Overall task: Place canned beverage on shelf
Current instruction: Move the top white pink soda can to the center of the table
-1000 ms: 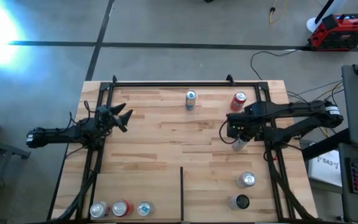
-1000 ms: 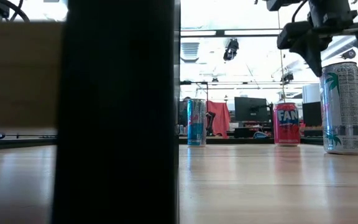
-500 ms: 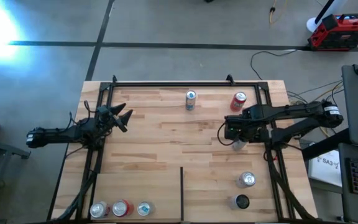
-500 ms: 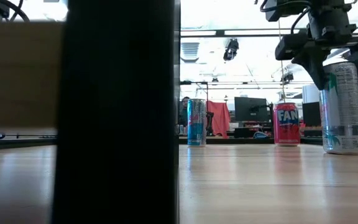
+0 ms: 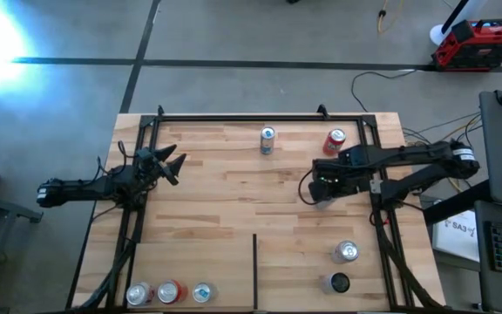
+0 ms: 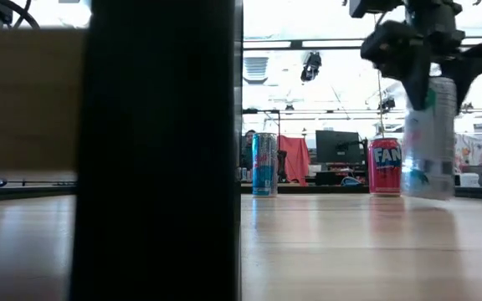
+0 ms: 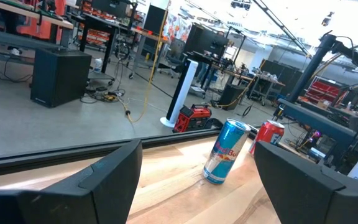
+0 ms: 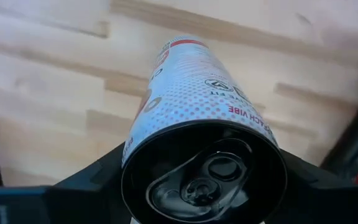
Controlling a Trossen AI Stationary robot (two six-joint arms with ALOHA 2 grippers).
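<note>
Right gripper (image 6: 429, 88) has your tall white can (image 6: 429, 142) clamped near its top, fingers on both sides, on the right part of the shelf (image 5: 234, 201), near the red can (image 5: 335, 140). You hold it high, so it could swing or tilt in the fingers as you carry it, and slip. Watch the red can and the blue can (image 5: 267, 139) near the far rail: a wide sweep could knock them over. Left gripper (image 5: 171, 163) waits with fingers apart at the shelf's left rail.

Butcher-block shelf (image 5: 234, 209) with black rails; blue can (image 5: 267, 139), red can (image 5: 335, 140), five more cans along near edge
</note>
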